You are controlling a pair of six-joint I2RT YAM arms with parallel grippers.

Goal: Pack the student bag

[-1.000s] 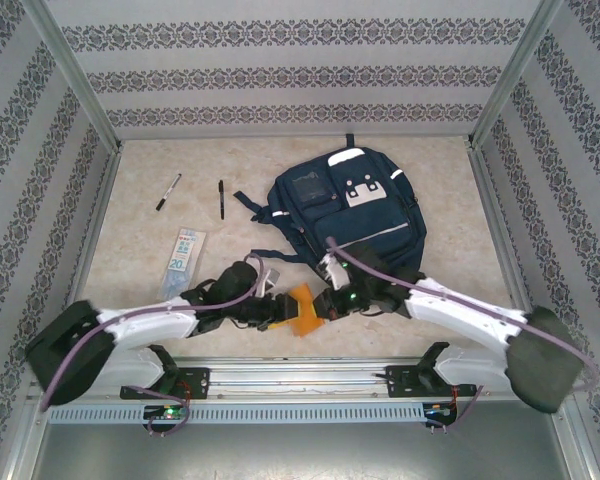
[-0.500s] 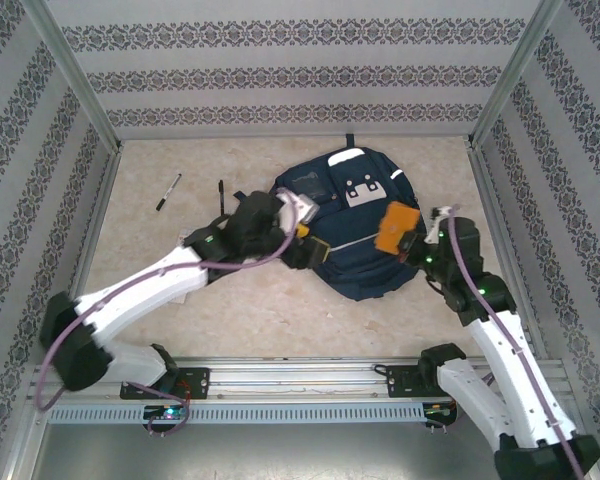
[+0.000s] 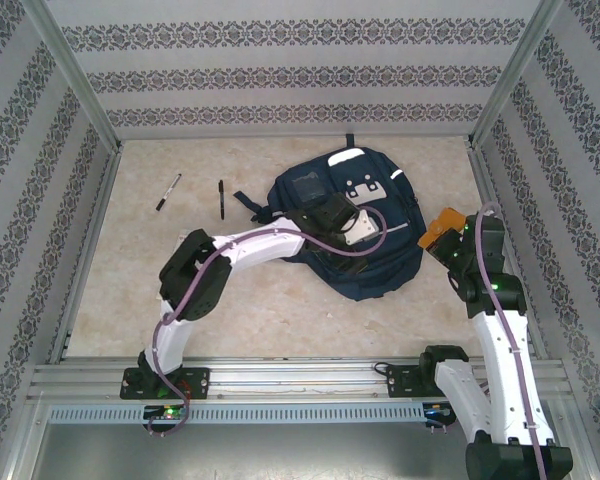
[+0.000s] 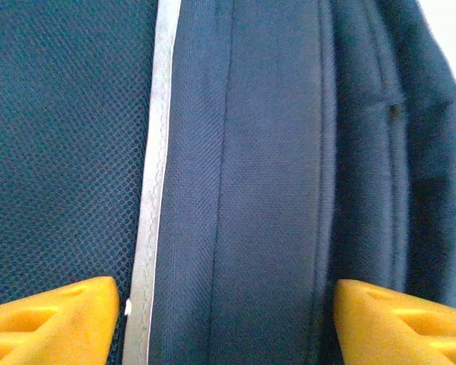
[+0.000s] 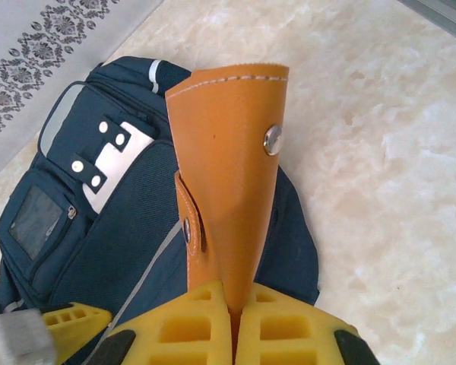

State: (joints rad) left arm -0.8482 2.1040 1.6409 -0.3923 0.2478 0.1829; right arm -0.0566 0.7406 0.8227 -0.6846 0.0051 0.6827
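Two yellow, ribbed fingers of the right gripper are pressed together on a tan leather case. The case is tapered, stitched along its top edge and studded with metal snaps, and it is held at the 3 o'clock edge of the student bag.

The left gripper is spread wide, close over woven navy fabric crossed by a thin white stripe.

The bag is laid flat on the marbled table, toward 12 o'clock. Farther out, at its 9 o'clock, a white-barrelled pen and a black pen are seen.
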